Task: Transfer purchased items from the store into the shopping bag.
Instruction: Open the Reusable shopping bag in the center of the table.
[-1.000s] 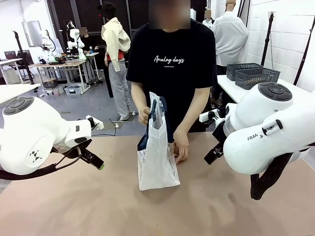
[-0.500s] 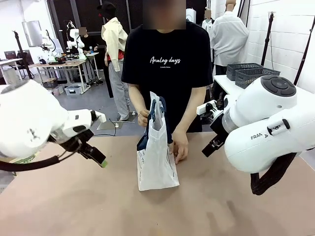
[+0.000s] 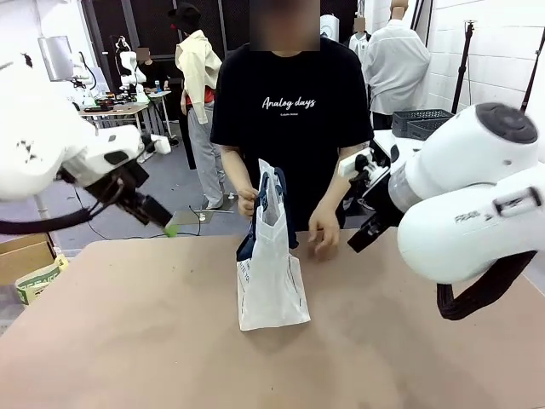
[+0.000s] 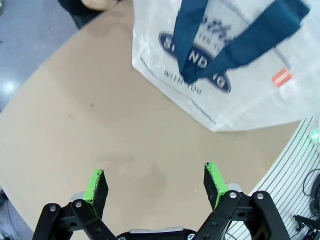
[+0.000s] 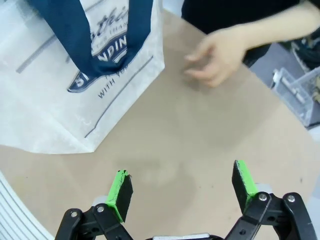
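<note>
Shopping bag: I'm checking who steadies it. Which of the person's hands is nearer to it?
Right. The person's right hand touches the shopping bag at its top; their left hand hovers beside it, apart.

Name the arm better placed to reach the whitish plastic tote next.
Left, probably. The left gripper and right gripper are both open and empty, but the person's free hand hovers between the right one and the translucent whitish plastic tote with navy strap handles.

Bright even indoor light, soft shadows, wide-angle bending at edges.
</note>
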You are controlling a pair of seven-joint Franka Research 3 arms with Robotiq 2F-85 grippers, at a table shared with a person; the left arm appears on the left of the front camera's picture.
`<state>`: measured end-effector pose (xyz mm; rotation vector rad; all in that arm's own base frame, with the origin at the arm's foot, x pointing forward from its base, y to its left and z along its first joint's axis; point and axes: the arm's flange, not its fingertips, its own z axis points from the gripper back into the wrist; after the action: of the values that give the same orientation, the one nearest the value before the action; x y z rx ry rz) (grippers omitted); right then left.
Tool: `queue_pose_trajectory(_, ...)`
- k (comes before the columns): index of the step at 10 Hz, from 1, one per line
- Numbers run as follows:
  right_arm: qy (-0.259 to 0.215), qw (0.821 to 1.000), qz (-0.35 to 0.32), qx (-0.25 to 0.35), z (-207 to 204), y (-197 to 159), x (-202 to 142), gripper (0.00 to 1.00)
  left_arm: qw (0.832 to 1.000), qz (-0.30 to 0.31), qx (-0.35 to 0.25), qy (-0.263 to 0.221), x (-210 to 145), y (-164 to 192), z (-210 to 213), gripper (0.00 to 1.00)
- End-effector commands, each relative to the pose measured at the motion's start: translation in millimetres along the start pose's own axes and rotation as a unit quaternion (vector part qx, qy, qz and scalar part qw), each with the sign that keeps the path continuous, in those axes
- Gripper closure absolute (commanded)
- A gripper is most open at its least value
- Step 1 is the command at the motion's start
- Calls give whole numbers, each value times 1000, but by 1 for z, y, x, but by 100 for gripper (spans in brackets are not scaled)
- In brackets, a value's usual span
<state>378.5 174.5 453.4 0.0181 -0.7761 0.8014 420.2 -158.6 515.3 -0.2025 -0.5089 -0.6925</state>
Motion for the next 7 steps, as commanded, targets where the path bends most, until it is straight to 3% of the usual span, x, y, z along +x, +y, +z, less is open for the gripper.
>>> queue_pose_trajectory(1,-23,999,3,32,81,29,-127,0,1000,3,-8,-12,34,8,0,0)
queue_pose_trajectory(4,-24,999,5,37,129,27,-150,0,1000,3,8,-10,80,3,4,0)
queue_pose_trajectory(6,-20,999,-2,30,137,22,-163,0,1000,-2,4,-1,98,5,-7,0)
queue_pose_trajectory(7,-21,999,-2,33,113,-46,-7,0,1000,-6,6,-19,80,0,1,0)
